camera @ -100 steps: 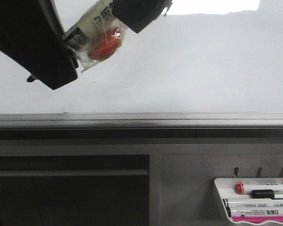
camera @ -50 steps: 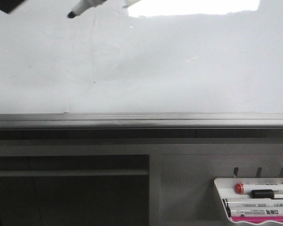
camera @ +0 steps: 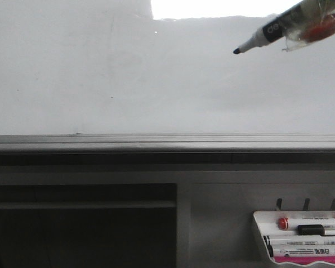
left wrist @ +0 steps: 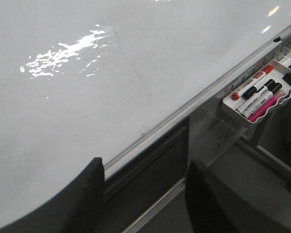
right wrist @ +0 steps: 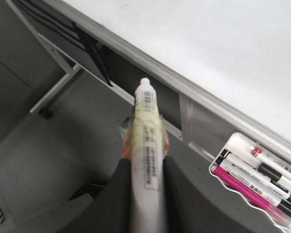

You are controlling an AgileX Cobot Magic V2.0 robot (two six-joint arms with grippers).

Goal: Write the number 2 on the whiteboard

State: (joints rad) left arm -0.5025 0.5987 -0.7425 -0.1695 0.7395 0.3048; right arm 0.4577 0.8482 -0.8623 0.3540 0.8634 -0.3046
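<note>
Glossy pale grey-white, the large flat whiteboard (camera: 100, 72) fills the upper half of our front view, its grey metal rail (camera: 167, 142) running along the lower edge. We see no number 2 on it yet; only faint smudges and a tiny dark speck mark the surface, so we judge the writing has not begun.

Our right gripper (right wrist: 144, 170) is pressed together on the white-barrelled black-tipped marker (camera: 268, 34), pinching it near the middle where clear crinkled tape and something red are wrapped round it, probably to thicken the barrel for a firmer grip. In the front view the marker enters from the upper right corner and slants down to the left, tip leading, which suits bringing the nib to the board. Whether the tip touches the surface or hangs just off it we cannot tell.

Our left gripper (left wrist: 143, 194) is spread and holds nothing, its dark fingers (left wrist: 85, 194) low near the rail, kept out of the writing area. A small white plastic tray (camera: 298, 237) of spare markers hangs below the board to the right.
</note>
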